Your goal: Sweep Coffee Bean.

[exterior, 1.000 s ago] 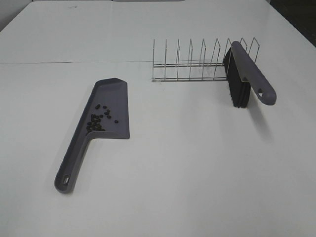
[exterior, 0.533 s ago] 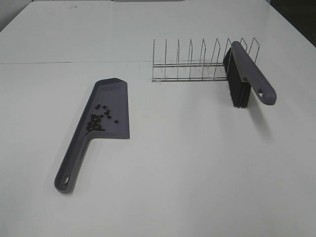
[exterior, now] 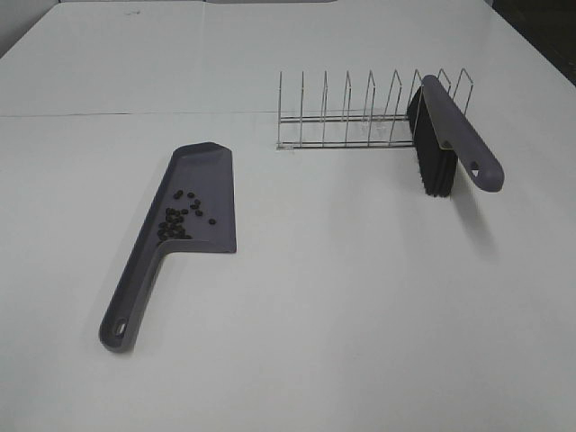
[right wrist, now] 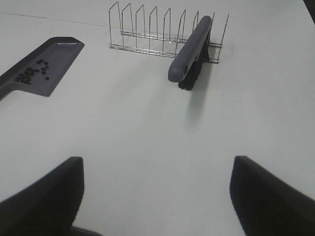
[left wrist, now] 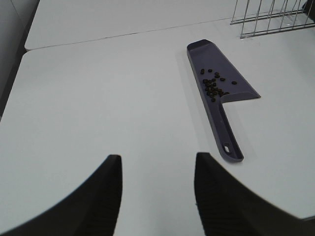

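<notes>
Tiny dark coffee beans lying inside grey-purple plastic dustpan left of centre, grey black-bristled brush leaning in wire rack upper right, both jaws hanging open over white table.

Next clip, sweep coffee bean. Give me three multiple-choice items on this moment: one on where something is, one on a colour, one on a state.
1. Where are the coffee beans?
A. scattered on the bare table
B. in the dustpan
C. under the wire rack

2. What colour is the brush handle?
A. grey-purple
B. red
C. yellow

3. How do the two grippers stand?
A. both shut on the brush
B. left shut on the dustpan, right open
C. both open and holding nothing

Answers:
1 B: the coffee beans lie clustered on the floor of the dustpan, near where its handle begins.
2 A: the brush, leaning in the wire rack, has a grey-purple handle over black bristles.
3 C: the left gripper and the right gripper each show spread fingers over bare table, far from both tools.
</notes>
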{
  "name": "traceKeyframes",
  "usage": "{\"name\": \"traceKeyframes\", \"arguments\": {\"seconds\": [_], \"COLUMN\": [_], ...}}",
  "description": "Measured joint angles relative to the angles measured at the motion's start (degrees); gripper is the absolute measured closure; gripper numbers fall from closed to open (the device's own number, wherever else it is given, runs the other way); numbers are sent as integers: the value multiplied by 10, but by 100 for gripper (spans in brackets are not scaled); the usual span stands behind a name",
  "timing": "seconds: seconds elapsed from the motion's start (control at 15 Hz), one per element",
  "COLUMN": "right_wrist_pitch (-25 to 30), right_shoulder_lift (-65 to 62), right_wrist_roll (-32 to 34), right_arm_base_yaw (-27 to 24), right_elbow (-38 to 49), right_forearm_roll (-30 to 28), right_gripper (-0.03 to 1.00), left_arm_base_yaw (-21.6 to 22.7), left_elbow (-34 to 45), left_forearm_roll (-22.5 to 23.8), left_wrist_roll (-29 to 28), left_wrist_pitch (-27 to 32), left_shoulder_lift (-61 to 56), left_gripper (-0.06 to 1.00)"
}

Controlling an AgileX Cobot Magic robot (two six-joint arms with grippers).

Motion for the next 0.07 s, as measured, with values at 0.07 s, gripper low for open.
{"name": "traceKeyframes", "arguments": {"seconds": [0.07], "right_wrist_pitch": [0], "right_shoulder_lift": [0], "right_wrist_roll": [0], "right_arm_base_yaw": [0], "right_elbow": [0], "right_forearm_roll": [0], "right_gripper": [20], "left_arm_base_yaw": [0], "left_elbow": [0], "left_forearm_roll": [0], "left_wrist_roll": [0], "left_wrist_pitch": [0], "left_shoulder_lift": [0], "left_gripper": [51]}}
